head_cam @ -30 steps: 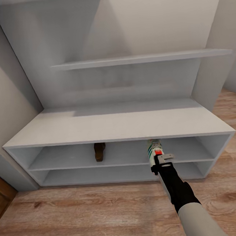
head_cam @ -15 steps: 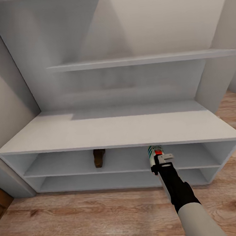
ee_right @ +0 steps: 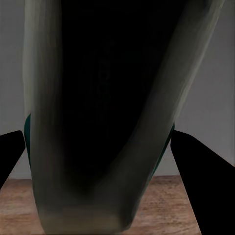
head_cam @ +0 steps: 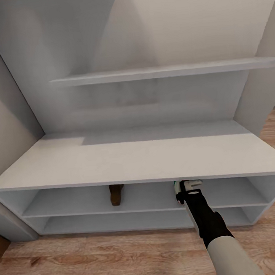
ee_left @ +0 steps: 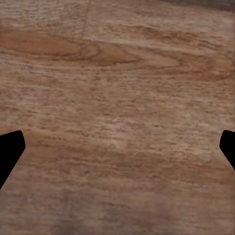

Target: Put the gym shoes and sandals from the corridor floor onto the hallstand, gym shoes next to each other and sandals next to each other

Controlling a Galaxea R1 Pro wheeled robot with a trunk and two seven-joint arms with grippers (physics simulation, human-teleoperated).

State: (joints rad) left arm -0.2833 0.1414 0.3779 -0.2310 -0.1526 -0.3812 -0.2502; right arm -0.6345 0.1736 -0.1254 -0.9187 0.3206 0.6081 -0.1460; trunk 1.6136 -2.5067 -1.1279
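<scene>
White gym shoe (head_cam: 177, 186), long axis running into the hallstand (head_cam: 140, 162), sits clamped in the right end effector (head_cam: 189, 188) at the hallstand's upper shelf mouth, a brown sandal (head_cam: 116, 193) on that shelf leftward. Left end effector (ee_left: 117, 147) gapes empty over floor (ee_left: 117, 73).

the head camera looks forward and down at the hallstand (head_cam: 131, 159) from just in front of it, with the corridor floor (head_cam: 103, 259) before the hallstand along the view's lower part. the left wrist camera faces that floor (ee_left: 117, 98) from close above, sharing it with the head view. the right wrist camera sits close against a gym shoe (ee_right: 98, 122) at the hallstand.
</scene>
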